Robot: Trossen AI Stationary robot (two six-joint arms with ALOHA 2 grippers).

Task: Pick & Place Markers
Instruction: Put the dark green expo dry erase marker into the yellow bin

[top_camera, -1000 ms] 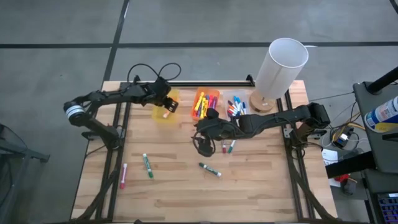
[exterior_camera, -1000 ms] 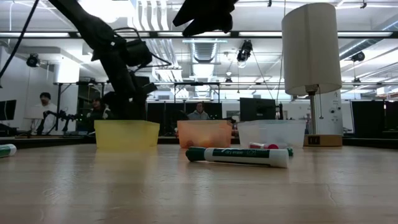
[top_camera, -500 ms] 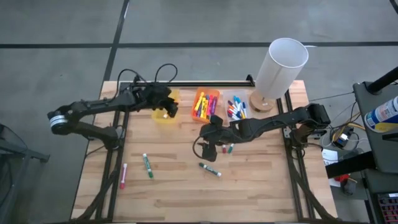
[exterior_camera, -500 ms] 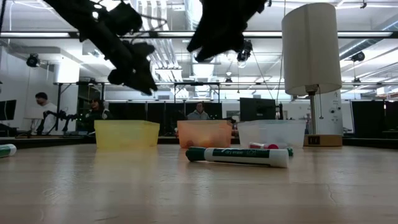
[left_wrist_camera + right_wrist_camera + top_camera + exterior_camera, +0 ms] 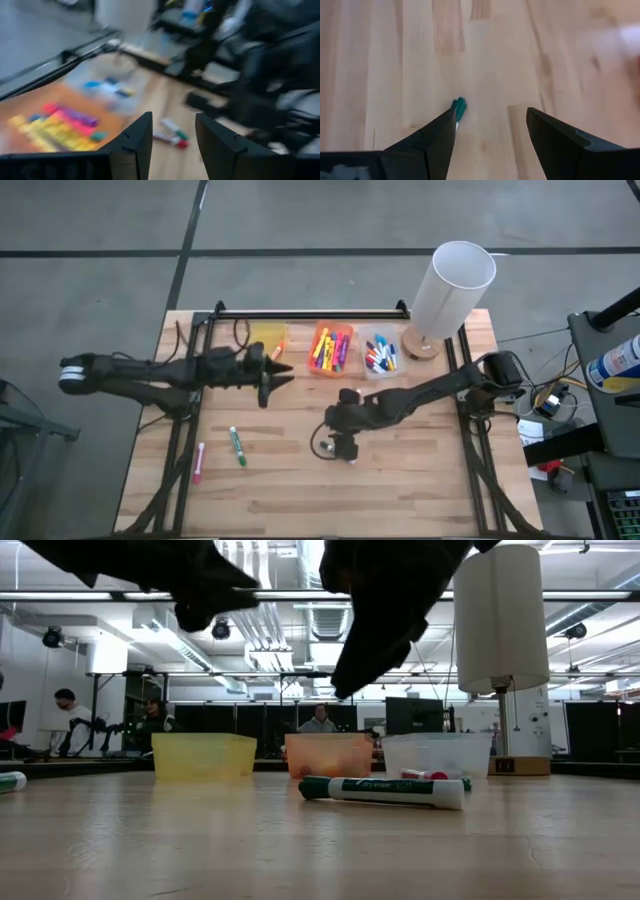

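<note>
right gripper (image 5: 490, 130) moved forward, green marker (image 5: 458, 109) beneath, unheld

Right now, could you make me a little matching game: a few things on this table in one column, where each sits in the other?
Things:
1. yellow bin
2. orange bin
3. clear bin
4. pink marker

Places:
A. middle of the bin row
B. loose on the wood at the table's left side
C. next to the white cylinder
D. left end of the bin row

Pairs: 1-D, 2-A, 3-C, 4-B
</note>
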